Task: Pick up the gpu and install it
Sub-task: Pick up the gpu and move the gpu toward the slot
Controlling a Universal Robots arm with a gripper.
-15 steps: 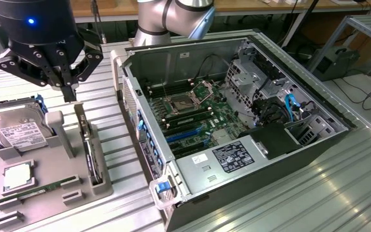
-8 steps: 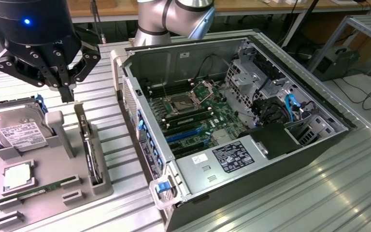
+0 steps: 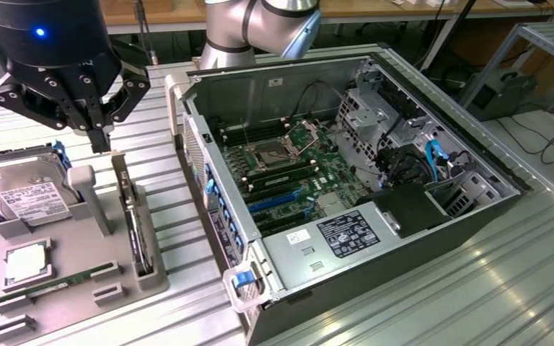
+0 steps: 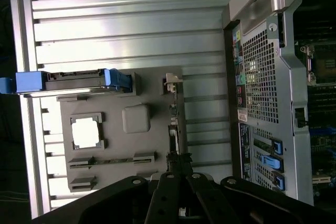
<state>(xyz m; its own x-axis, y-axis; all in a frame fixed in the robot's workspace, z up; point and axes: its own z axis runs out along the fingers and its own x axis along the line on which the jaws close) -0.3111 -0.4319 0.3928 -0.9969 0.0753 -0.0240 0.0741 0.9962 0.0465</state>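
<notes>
The black robot gripper (image 3: 100, 143) (image 4: 178, 158) hangs above the far end of the flat grey plastic parts tray (image 3: 77, 249) (image 4: 119, 148), its fingers drawn together with nothing between them. The gpu (image 3: 135, 220) (image 4: 174, 125), a thin green circuit card seen edge-on, stands upright in the long slot along the tray's edge nearest the open black-and-silver computer tower case (image 3: 221, 94) (image 4: 262, 77). The card's silver end bracket sits at the tray's far end, just below the gripper's tips and not touching them. On the tray's other side a silver hard drive with a white label (image 3: 25, 194) (image 4: 73, 80) leans in its holder. A square silver processor chip (image 3: 27, 264) (image 4: 86, 132) and a narrow green memory stick (image 3: 58, 284) lie at the tray's near end.
</notes>
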